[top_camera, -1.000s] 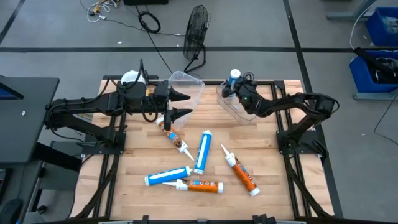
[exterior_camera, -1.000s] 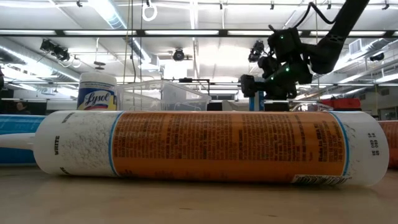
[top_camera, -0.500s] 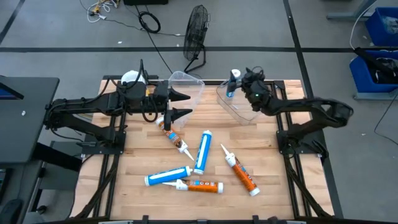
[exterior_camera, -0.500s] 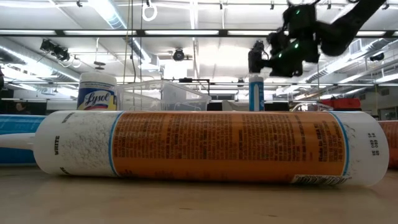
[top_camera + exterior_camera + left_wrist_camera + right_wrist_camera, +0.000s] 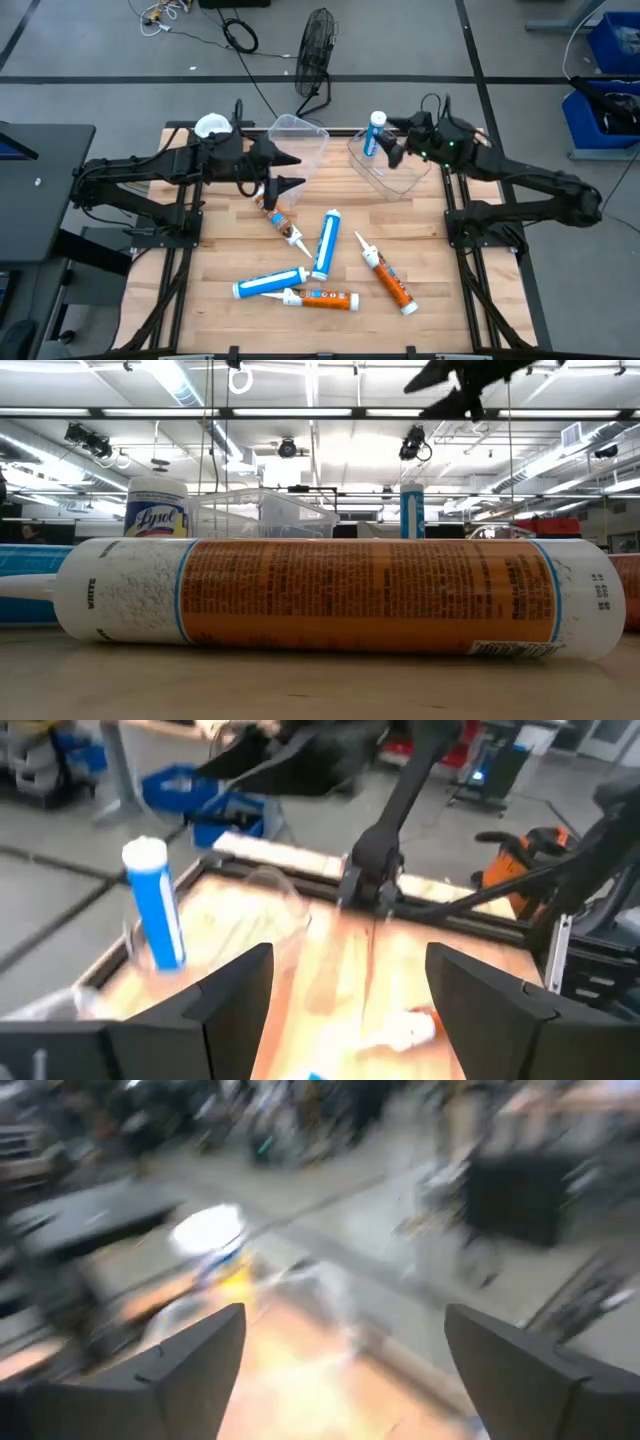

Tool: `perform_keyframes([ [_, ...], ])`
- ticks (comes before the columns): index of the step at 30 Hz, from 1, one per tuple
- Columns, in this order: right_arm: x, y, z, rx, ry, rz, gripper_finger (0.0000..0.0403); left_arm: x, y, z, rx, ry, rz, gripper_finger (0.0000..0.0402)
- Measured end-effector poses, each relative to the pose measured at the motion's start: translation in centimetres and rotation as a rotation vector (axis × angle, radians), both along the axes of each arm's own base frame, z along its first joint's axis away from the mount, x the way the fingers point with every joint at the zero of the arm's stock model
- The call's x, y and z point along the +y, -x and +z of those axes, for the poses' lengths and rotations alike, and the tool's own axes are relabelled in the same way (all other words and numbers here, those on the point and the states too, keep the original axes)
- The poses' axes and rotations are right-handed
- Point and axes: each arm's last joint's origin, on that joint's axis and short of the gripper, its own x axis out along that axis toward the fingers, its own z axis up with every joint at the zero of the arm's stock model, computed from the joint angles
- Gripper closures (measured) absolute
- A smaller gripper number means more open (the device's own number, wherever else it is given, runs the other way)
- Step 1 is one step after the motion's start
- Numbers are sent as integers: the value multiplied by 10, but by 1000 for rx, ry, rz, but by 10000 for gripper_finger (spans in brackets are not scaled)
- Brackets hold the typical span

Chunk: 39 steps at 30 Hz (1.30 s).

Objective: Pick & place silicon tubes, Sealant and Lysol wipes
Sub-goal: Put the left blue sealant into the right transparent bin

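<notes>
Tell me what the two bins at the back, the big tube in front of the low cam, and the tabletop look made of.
Bins and: clear, thin glossy plastic; the table shows through them.
Caulk tube: smooth rigid cylinder, probably plastic, with a printed orange and white label.
Tabletop: light wood in joined strips, butcher-block look, satin finish.

I see two clear bins [image 5: 300, 140] side by side at the table's [image 5: 440, 310] far edge. One tube [image 5: 374, 134] stands upright, probably inside the right bin [image 5: 385, 172]. The wipes canister [image 5: 212, 127] sits left of them. Five tubes [image 5: 326, 242] lie scattered mid-table.
</notes>
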Motion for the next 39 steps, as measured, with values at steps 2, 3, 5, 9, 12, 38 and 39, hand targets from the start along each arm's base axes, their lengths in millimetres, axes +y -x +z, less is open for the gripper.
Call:
perform_keyframes([
  [2, 12, 0, 8, 73, -82, 80, 86, -3, 1, -5, 52, 21, -21, 134],
  [3, 17, 0, 11, 108, -113, 112, 99, -6, 2, -8, 87, 32, -61, 134],
  [5, 28, 0, 15, 147, -159, 175, 129, -14, 5, -15, 163, 56, -155, 134],
  [9, 45, -1, 13, 165, -251, 251, 196, -32, 14, -29, 335, 156, -239, 134],
  [12, 56, -5, 10, 188, -273, 303, 240, -47, 21, -37, 444, 230, -230, 134],
  [38, 130, -62, -31, 354, -315, 578, 34, -173, -11, -171, 1208, 382, -99, 133],
  [39, 132, -64, -32, 354, -313, 586, 29, -176, -12, -177, 1226, 372, -108, 133],
])
